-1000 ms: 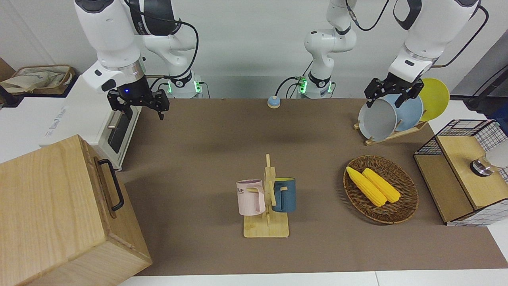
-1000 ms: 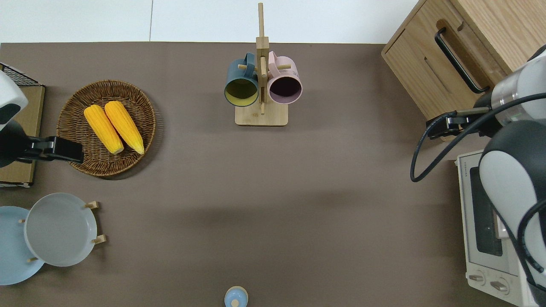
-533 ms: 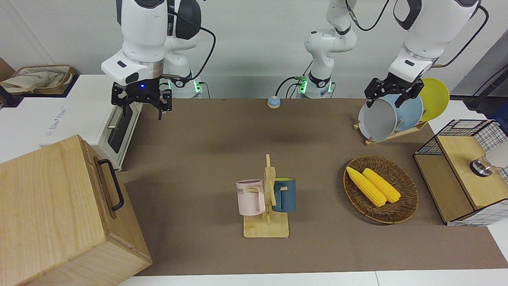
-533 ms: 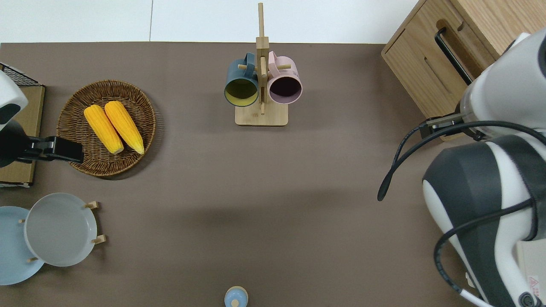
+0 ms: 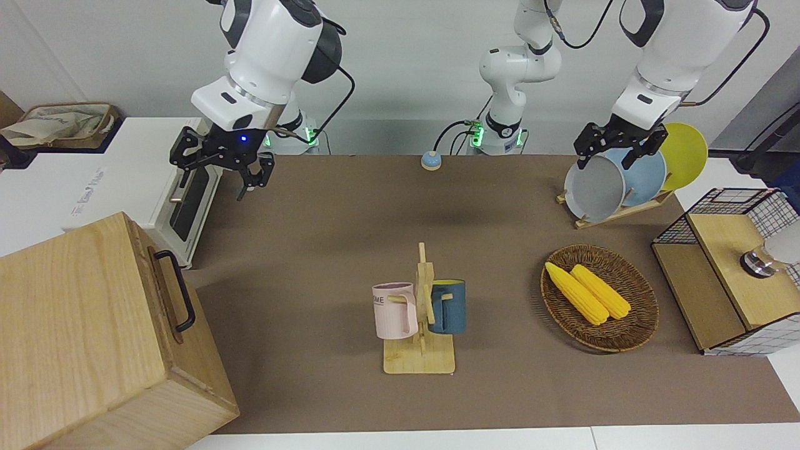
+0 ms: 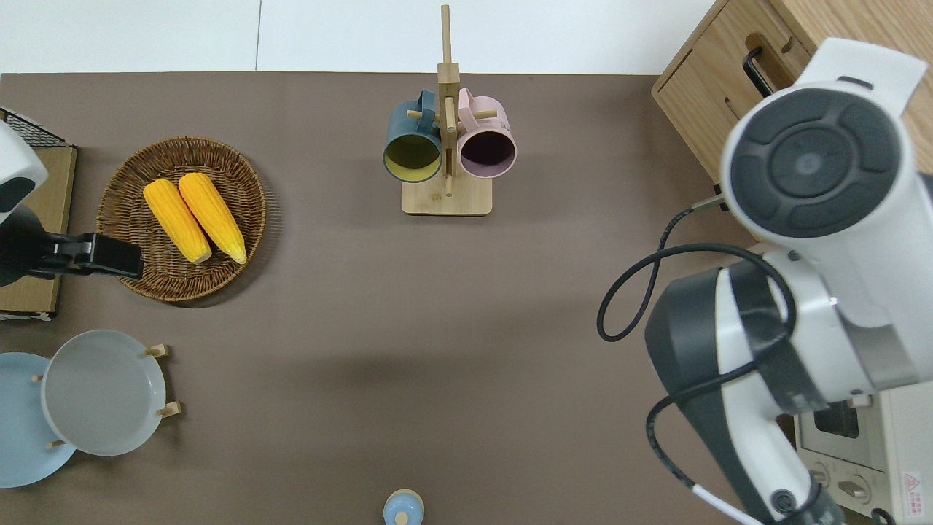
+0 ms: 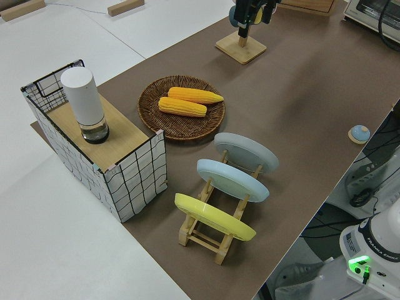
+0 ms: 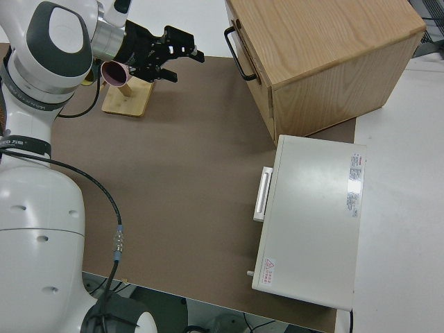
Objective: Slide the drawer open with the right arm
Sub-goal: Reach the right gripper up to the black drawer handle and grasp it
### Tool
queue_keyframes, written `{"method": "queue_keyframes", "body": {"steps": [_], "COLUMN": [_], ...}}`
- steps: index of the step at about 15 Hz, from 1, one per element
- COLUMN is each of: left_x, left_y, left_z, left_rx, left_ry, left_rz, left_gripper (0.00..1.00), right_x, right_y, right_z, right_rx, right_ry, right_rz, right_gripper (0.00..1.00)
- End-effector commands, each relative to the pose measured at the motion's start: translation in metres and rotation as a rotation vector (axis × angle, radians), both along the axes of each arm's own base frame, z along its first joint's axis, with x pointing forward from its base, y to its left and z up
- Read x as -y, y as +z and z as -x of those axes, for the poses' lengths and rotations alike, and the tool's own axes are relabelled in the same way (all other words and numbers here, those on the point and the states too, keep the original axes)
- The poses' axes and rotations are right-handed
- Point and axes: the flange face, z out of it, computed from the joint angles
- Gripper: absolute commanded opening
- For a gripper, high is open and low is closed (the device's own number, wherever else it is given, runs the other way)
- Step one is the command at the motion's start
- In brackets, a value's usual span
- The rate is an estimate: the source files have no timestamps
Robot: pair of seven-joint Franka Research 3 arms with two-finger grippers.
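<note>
Drawer [image 5: 167,294] closed | right hand [image 5: 220,167] open, empty, over bare mat [image 5: 325,250] | left arm parked

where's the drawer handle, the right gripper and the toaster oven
drawer handle [image 5: 175,289], front view, middle of the black bar
right gripper [image 5: 215,164], front view, midway between its open fingertips
toaster oven [image 8: 316,218], right side view, its white top

Brown-matted table [image 5: 312,250] under wooden box [image 5: 81,337]
</note>
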Motion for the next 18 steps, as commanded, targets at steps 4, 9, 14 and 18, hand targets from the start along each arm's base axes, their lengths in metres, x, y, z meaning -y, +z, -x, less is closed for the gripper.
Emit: {"method": "queue_keyframes", "body": {"steps": [4,9,14,18], "left_x": [-0.001,-0.001,-0.001,-0.001], "left_y": [0.003,0.004,0.003,0.004], "left_z": [-0.002,-0.002,-0.002,-0.002], "left_rx": [-0.006,-0.005,-0.006,-0.005], "left_ry": [-0.012,-0.012,-0.012,-0.012], "left_rz": [-0.016,-0.016,-0.016,-0.016], "left_gripper": [0.99,0.99,0.99,0.99], "right_x": [-0.041,-0.034,-0.010,0.008], "right_y": [-0.073,-0.137,-0.180,-0.193], "right_z": [-0.019,-0.040,-0.064,-0.076], "right_rx": [0.074,0.105,0.216,0.243], "right_ry": [0.117,0.139,0.117,0.153], "right_rz": [0.368,0.582,0.709,0.752], "right_gripper": [0.983,0.981,0.977,0.979]}}
